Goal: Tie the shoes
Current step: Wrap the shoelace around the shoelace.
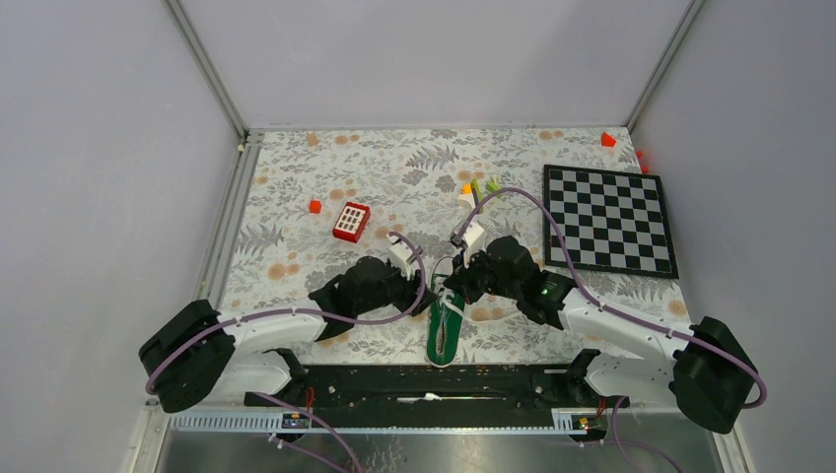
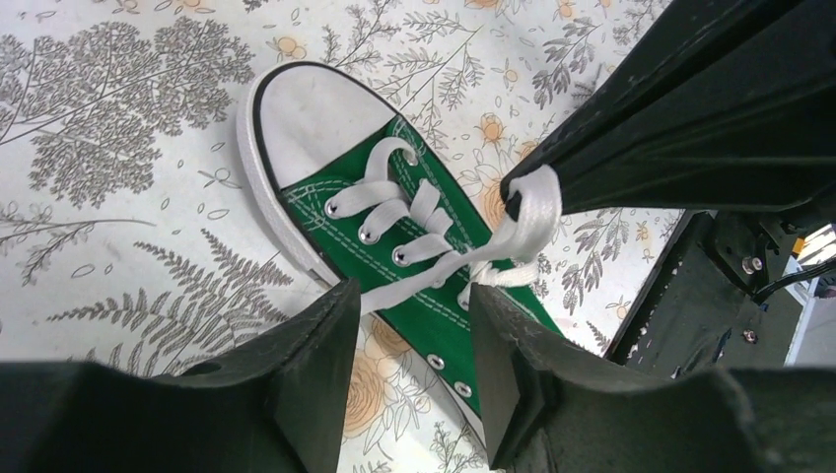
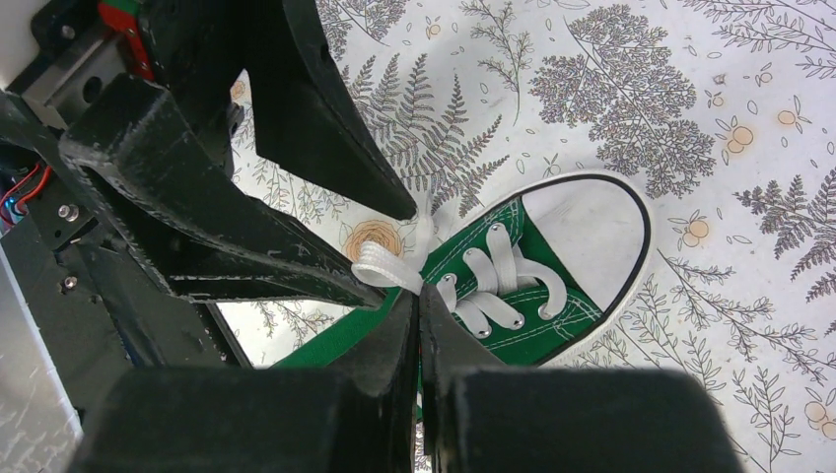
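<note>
Left fingers (image 2: 315,365) apart over shoe (image 2: 394,251) by table edge (image 1: 375,361); right gripper (image 3: 419,310) on lace (image 2: 532,207)

Item count on the worktop (image 1: 296,158):
- Green sneaker (image 1: 447,337): one, fitted with one white lace (image 2: 414,212).
- Red-and-white keypad block (image 1: 351,221): one.
- Chessboard (image 1: 609,219): one.
- Small red blocks (image 1: 314,206): three.
- Small orange, yellow and green pieces (image 1: 475,189): count unclear.
- Robot arms (image 1: 286,323): two, each with two fingers (image 2: 315,365).
</note>
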Tool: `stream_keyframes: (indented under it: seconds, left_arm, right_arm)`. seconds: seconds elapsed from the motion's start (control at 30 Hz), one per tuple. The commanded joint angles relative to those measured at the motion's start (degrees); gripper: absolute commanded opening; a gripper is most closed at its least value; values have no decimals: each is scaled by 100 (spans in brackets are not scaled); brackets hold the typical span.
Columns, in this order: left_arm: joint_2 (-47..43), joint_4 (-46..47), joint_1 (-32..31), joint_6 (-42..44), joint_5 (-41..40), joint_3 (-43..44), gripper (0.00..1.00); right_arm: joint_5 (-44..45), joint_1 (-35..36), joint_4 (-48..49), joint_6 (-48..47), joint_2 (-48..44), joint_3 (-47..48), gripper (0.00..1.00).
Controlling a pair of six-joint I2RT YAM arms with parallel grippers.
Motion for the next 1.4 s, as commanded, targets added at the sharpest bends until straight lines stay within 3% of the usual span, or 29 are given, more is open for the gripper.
stream_keyframes:
  seconds: [0.0, 0.1, 0.17, 0.27, 0.6, 0.77, 1.13, 1.37]
  left_arm:
    - [283, 938, -19, 23, 314, 143, 48]
    - [523, 979, -21, -10, 460, 274, 42]
    - [612, 973, -21, -50, 558, 335, 32]
    - [578, 829, -15, -137, 490, 359, 1]
    - [-592, -1142, -24, -567, -135, 385, 0]
    - [-890, -2003, -28, -688, -4, 403, 0]
    - [482, -653, -354, -977, 340, 600, 0]
    - [387, -639, -391, -708, 343, 714, 0]
  right_arm:
    - [-23, -19, 238, 16, 9, 165, 0]
    - [-18, -19, 238, 26, -2, 160, 0]
    - [-9, -21, 238, 26, -12, 152, 0]
    - [15, -24, 238, 35, -30, 128, 0]
    - [53, -19, 314, 76, 32, 102, 0]
    - [27, -20, 351, 95, 84, 111, 0]
    - [17, -19, 396, 156, 49, 65, 0]
    - [54, -20, 356, 120, -102, -31, 0]
